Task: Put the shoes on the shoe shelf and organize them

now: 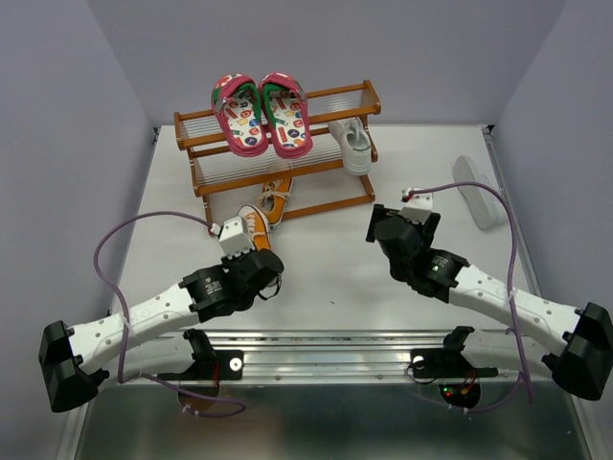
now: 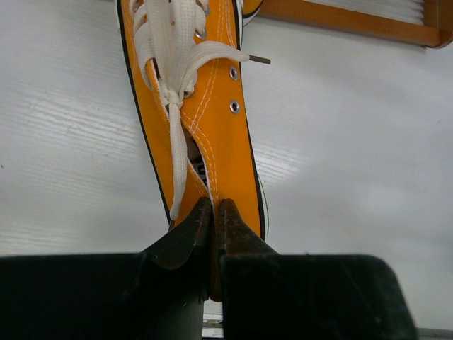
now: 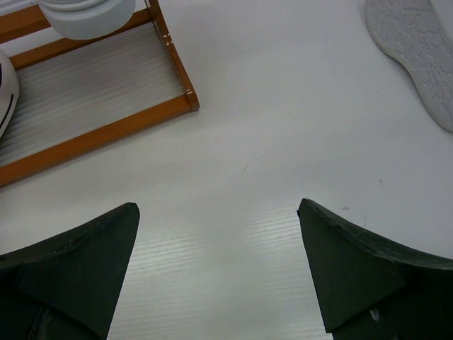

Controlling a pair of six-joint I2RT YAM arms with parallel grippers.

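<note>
The shoe shelf (image 1: 326, 203) stands at the back of the table. The pink pair (image 1: 261, 113) lies on its top tier. A white sneaker (image 1: 352, 144) sits at the shelf's right end. One orange sneaker (image 1: 275, 196) is on the lower tier. My left gripper (image 1: 251, 251) is shut on the heel edge of the other orange sneaker (image 2: 212, 120), which points toward the shelf frame (image 2: 354, 25). The second white sneaker (image 1: 476, 192) lies on the table at the right, sole showing (image 3: 417, 49). My right gripper (image 3: 219, 219) is open and empty over the table, near the shelf's right corner (image 3: 187, 99).
Purple cables (image 1: 115, 240) loop beside both arms. A metal rail (image 1: 326, 345) runs along the near table edge. Grey walls close the table on the left, back and right.
</note>
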